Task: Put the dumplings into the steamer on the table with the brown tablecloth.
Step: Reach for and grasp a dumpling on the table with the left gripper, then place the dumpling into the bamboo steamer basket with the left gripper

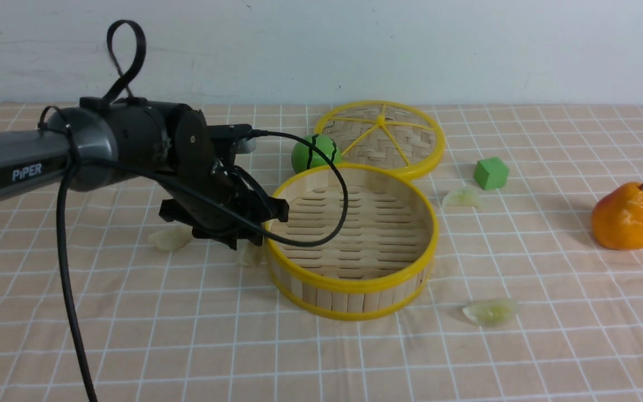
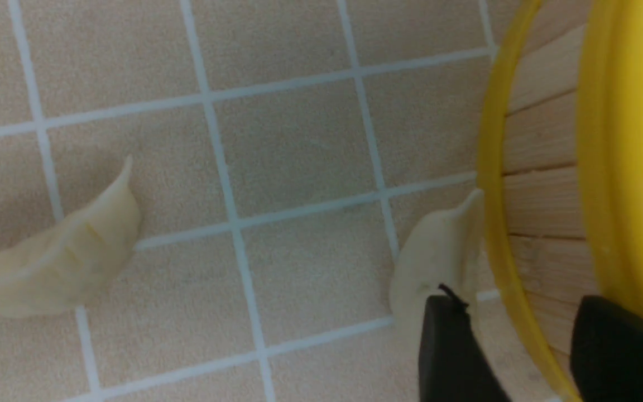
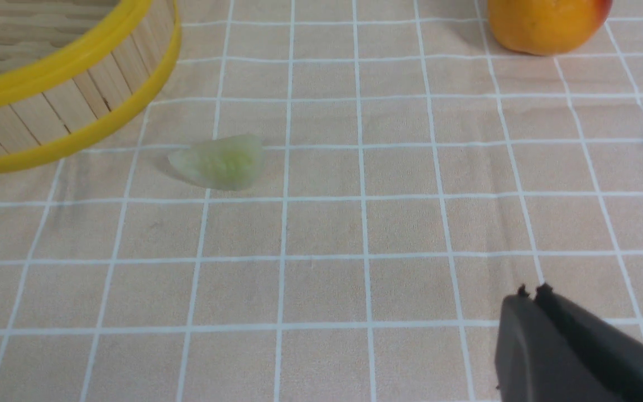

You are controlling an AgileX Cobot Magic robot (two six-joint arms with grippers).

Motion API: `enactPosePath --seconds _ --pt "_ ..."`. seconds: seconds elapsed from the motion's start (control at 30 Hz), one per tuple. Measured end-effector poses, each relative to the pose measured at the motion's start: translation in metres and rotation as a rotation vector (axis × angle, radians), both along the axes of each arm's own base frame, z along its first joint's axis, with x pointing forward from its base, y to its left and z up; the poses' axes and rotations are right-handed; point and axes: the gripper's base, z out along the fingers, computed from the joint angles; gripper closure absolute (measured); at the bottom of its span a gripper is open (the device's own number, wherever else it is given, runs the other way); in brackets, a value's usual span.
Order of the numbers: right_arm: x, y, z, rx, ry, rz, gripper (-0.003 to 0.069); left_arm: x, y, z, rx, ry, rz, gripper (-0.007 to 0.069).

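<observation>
On the grid-lined tablecloth [image 1: 187, 335], the left gripper [image 2: 522, 329] — spread wide — hovers near a cream dumpling [image 2: 436, 268], seemingly above it.

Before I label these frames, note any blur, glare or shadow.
Left wrist view: the gripper's fingers are dark and blurred, the steamer's near rim soft; front view: small bright glints on the pear; right wrist view: a soft shadow beside the steamer, the green dumpling hazy.
</observation>
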Motion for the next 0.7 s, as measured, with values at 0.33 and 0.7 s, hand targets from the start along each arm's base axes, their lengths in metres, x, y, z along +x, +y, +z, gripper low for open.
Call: enactPosePath --seconds 0.33,0.7 --pt "0.000 0.000 0.001 0.005 -0.008 0.000 0.0656 0.010 -0.002 -0.028 0.022 -0.007 -0.004 0.0273" --pt "0.001 0.000 0.001 0.011 -0.016 0.000 0.0648 0.007 -0.001 -0.026 0.030 0.023 -0.008 0.0402"
